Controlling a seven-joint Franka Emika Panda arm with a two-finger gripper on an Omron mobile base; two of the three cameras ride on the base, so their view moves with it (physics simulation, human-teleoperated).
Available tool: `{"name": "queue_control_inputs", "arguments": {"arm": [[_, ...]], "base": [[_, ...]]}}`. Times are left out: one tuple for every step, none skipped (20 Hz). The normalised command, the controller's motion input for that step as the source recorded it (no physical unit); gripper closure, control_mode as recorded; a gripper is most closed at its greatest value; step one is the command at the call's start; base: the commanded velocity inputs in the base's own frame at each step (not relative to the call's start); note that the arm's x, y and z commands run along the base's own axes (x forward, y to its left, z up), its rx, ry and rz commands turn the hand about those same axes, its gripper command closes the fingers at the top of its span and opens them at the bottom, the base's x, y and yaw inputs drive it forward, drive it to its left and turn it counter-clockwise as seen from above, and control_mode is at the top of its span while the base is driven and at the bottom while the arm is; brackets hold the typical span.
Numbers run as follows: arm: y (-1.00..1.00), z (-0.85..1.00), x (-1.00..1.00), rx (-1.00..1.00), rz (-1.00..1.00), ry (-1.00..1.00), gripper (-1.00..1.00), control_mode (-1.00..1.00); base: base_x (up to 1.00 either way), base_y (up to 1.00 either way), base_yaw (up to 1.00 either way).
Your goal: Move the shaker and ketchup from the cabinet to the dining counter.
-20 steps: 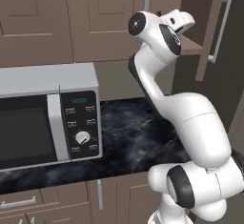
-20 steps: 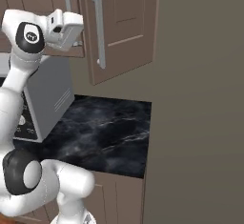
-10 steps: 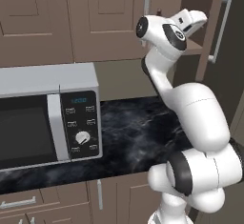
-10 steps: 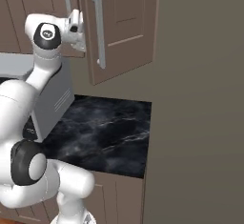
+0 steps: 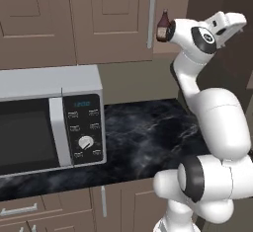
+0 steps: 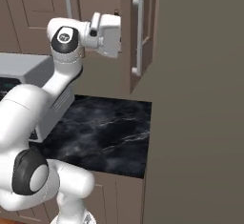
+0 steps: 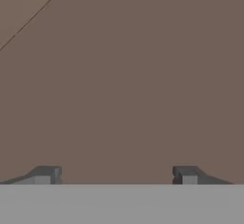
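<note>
Left base view, from the near edge back: the drawer fronts [image 5: 59, 206] below the worktop come first, then the black marble worktop [image 5: 143, 142] with white veins, with the microwave [image 5: 49, 122] standing on its left part. The white arm rises from the lower right, bends over the worktop and reaches up into the open cabinet [image 5: 113, 19], a brown wall unit with panelled doors and a long silver bar handle [image 5: 151, 18]. The ketchup [image 5: 161, 26], a small dark reddish-brown bottle with a narrow neck, stands upright inside the cabinet, just left of the arm's wrist joint and partly covered by it. The hand itself points up and to the right, past the bottle, towards the inner face of the open door.

In the right base view the hand sits just beside the open cabinet door [image 6: 143, 32], level with the door's handle.

In the hand view the gripper [image 7: 116, 174] has its two dark fingertips [image 7: 45, 174] set wide apart with nothing between them. Beyond them is plain brown wood panel at close range, crossed by one thin seam at the upper left. The shaker cannot be made out in these pictures
</note>
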Motion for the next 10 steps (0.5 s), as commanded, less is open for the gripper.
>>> {"name": "queue_control_inputs", "arguments": {"arm": [[-0.8, 0.0, -0.16, -0.05, -0.07, 0.02, -1.0, -1.0], [-0.67, -0.01, 0.0, -0.06, 0.0, 0.02, -1.0, -1.0], [-0.6, -0.01, 0.0, -0.05, 0.0, 0.0, -1.0, -1.0], [-0.54, 0.0, 0.0, -0.03, 0.0, 0.0, -1.0, -1.0], [-0.51, 0.0, 0.0, -0.02, 0.0, 0.0, -1.0, -1.0], [-0.49, 0.0, 0.0, 0.0, 0.0, 0.0, -1.0, -1.0], [-0.44, 0.0, 0.0, 0.0, 0.0, 0.0, -1.0, -1.0], [-0.26, 0.0, 0.0, 0.02, 0.0, 0.0, -1.0, -1.0], [-0.21, 0.0, 0.0, 0.06, 0.0, 0.0, -1.0, -1.0], [-0.16, 0.0, 0.0, 0.12, 0.0, 0.0, -1.0, -1.0]], "base": [[0.0, 0.0, 0.0], [0.0, 0.0, 0.0], [0.0, 0.0, 0.0], [0.0, 0.0, 0.0], [0.0, 0.0, 0.0], [0.0, 0.0, 0.0], [0.0, 0.0, 0.0], [0.0, 0.0, 0.0], [0.0, 0.0, 0.0], [0.0, 0.0, 0.0]]}}
